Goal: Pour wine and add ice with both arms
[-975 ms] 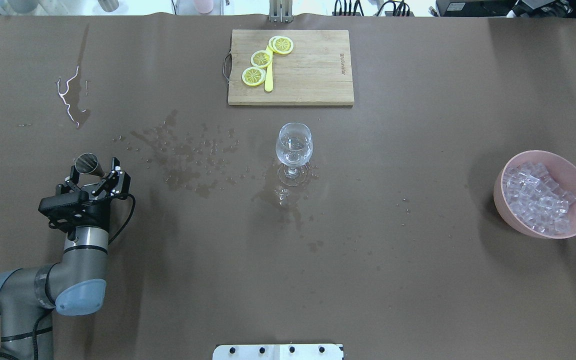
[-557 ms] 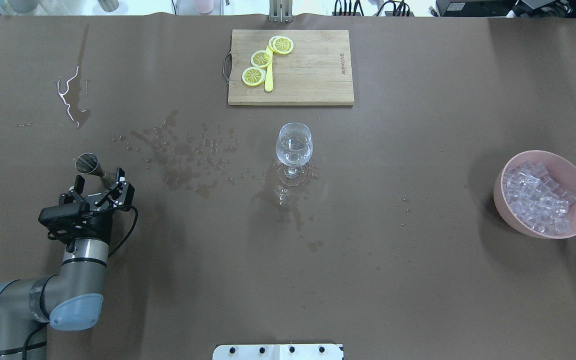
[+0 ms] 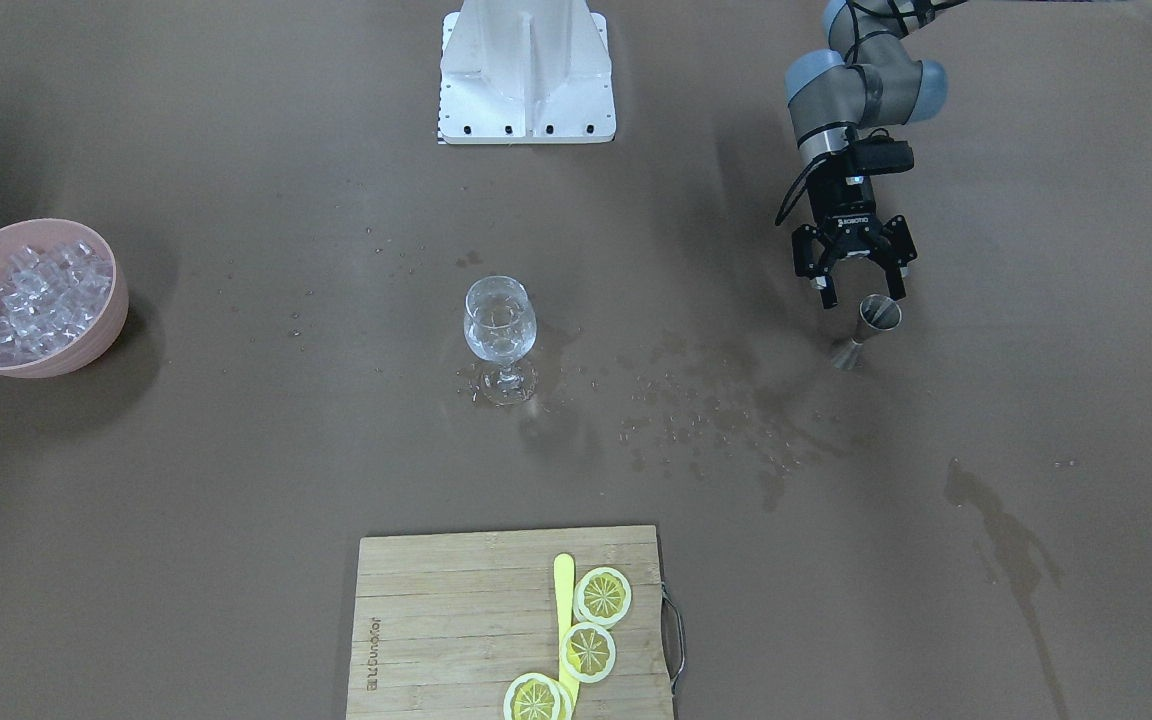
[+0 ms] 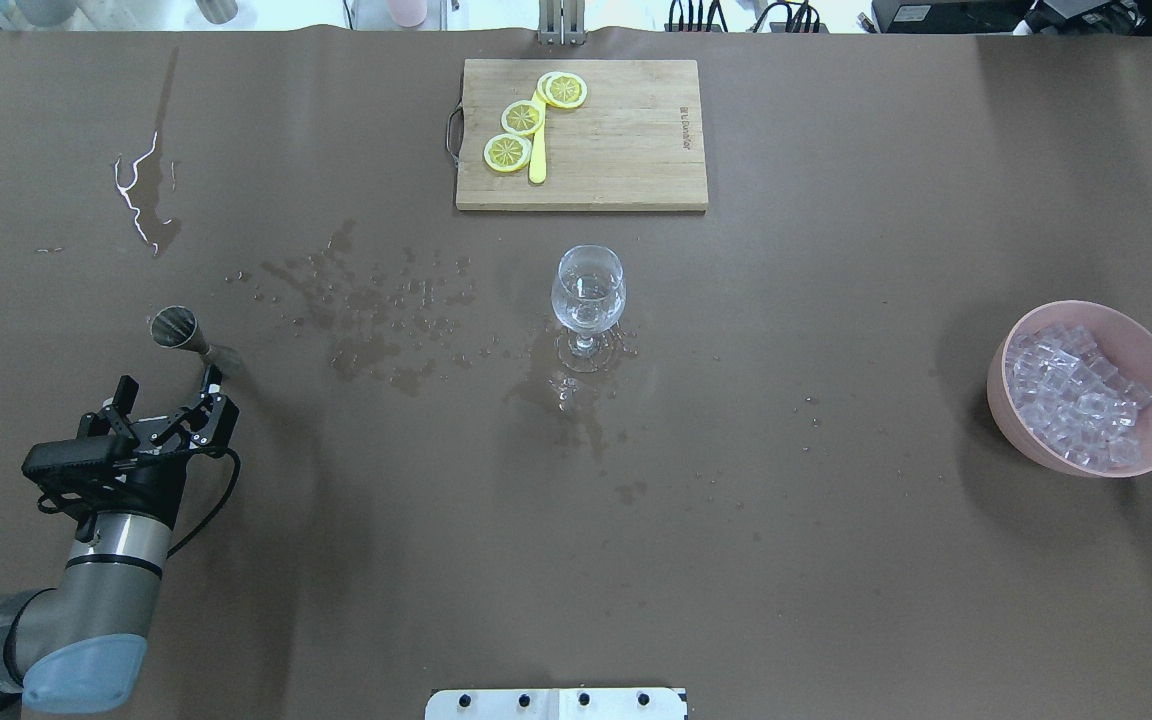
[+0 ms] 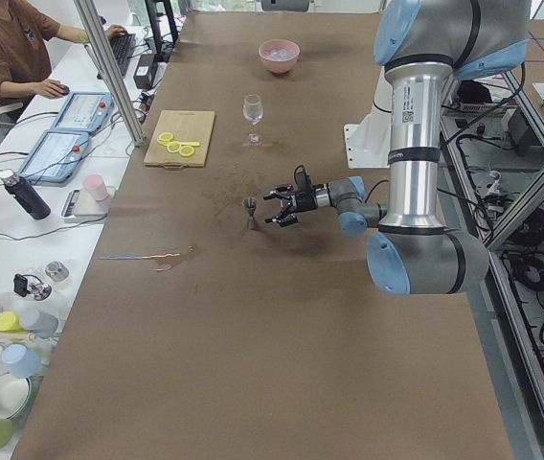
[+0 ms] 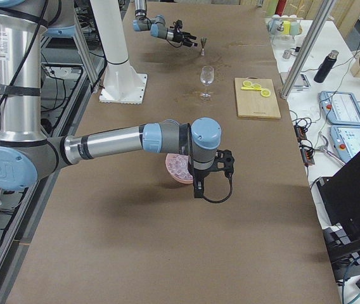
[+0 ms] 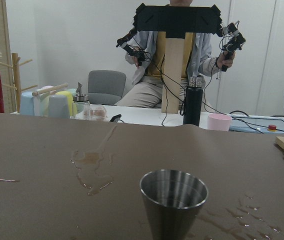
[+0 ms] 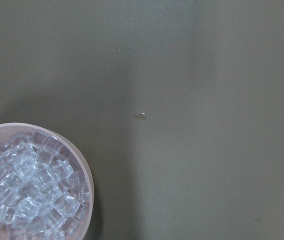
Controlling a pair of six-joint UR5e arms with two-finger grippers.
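Ice (image 4: 1076,400) at right edge of counter (image 4: 836,560) looked slick, light, hard, so I'd pinch one cube's flat faces | left gripper (image 4: 167,381) jaws gaped, empty | right gripper (image 6: 199,190): jaws open, empty

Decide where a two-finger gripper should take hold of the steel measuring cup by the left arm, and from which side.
Take the narrow waist of the measuring cup, pinched from the side. It stands upright and flares above and below, so a pinch there should not slip. Approach from the robot's side, where the open left gripper faces it.
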